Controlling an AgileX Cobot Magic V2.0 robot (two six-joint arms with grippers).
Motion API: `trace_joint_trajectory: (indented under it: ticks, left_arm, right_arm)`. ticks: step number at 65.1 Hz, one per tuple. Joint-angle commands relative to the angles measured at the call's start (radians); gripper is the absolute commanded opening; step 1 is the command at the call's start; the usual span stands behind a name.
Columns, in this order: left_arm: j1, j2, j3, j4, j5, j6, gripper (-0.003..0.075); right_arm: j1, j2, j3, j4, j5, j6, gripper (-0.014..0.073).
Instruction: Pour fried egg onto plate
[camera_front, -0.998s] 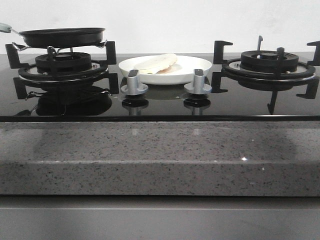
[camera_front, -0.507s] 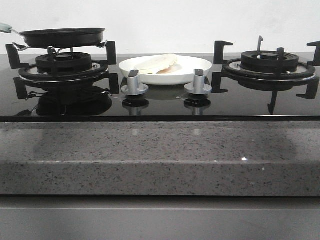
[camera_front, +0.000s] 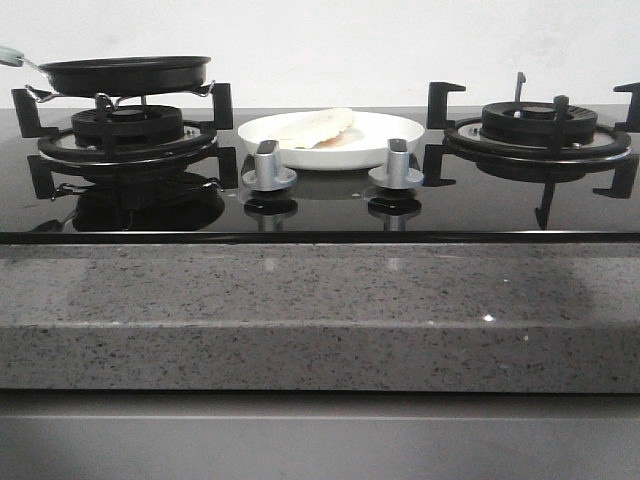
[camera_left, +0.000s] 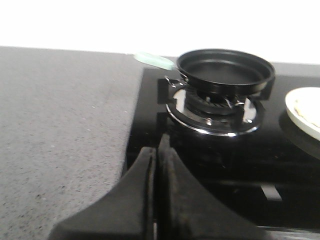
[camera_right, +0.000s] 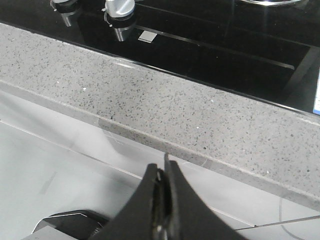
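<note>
Speckled grey stone counter (camera_front: 320, 310), carrying a glossy black glass hob (camera_front: 320, 205); pale plain wall behind.

Plate (camera_front: 385, 138): white, round, shallow; at the middle of the hob, between the two burners, just behind the two silver knobs (camera_front: 268, 165). Taken here as landmark.

Fried egg (camera_front: 315, 127): on the plate, toward its left side, pale underside up, one edge lifted near the rim; yolk not visible.

Frying pan (camera_front: 125, 72): small, black, left of the plate, seated on the left burner grate (camera_front: 125, 130); apparently empty in the left wrist view; pale green handle (camera_left: 154, 60) pointing away from the plate.

Right burner (camera_front: 540, 125): right of the plate, bare.

Left gripper (camera_left: 156, 152): black fingers pressed together, nothing between them; over the near hob edge, on the pan's side of the plate, well apart from the pan.

Right gripper (camera_right: 163, 172): fingers closed together, holding nothing; in front of the counter edge, nearer than the knobs, well apart from the plate.
</note>
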Motion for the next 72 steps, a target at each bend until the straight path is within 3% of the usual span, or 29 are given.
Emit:
trace_joint_trajectory:
  ticks: [1,27,72]
  left_arm:
    - [0.018,-0.101,0.076,-0.008,-0.176,-0.010,-0.0019]
    - [0.018,-0.368,0.403,-0.028,-0.390,-0.010,-0.0019]
    - [0.008,-0.386,0.404,-0.024,-0.375,-0.010,-0.0019]
  right_arm:
    - [-0.005,0.005,-0.025,-0.001,-0.053,-0.010,-0.0068]
    - [-0.005,0.005,-0.025,-0.001,-0.053,-0.010,-0.0068]
    - [-0.005,0.005,-0.025,-0.001,-0.053,-0.010,-0.0068]
